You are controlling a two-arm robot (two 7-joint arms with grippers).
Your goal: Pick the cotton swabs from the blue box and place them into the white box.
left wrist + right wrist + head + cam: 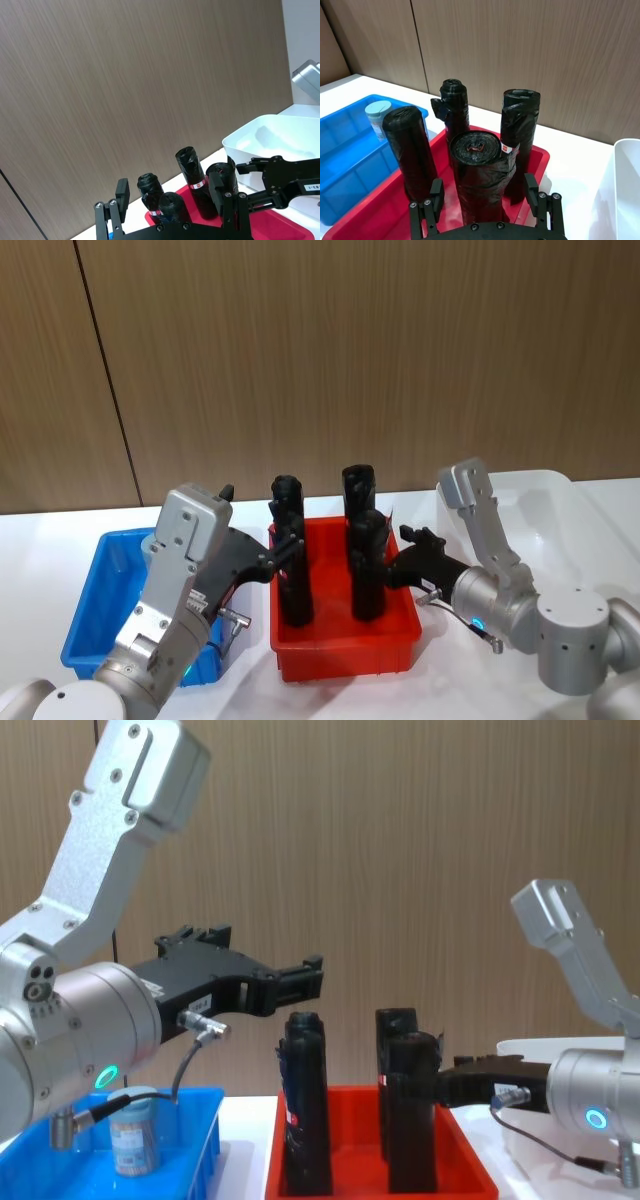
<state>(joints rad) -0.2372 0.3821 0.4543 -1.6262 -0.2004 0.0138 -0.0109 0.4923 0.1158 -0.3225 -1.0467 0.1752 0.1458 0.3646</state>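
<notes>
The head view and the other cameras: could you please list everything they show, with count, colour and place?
Blue open plastic bin: one, bright blue, on the robot's left side of the white table.
Clear cotton swab tub with pale round lid: one visible, standing upright inside the blue bin.
Red open plastic bin: one, red, in the middle between the other two bins.
Tall black rolls: four, black, standing upright in the red bin.
White plastic bin: one, white, on the robot's right side.
White table: one, under all the bins.
Brown wood-grain wall: behind the table.
Left pincer: open, raised at the red bin's left edge.
Right pincer: open, by the rolls at the red bin's right side.
</notes>
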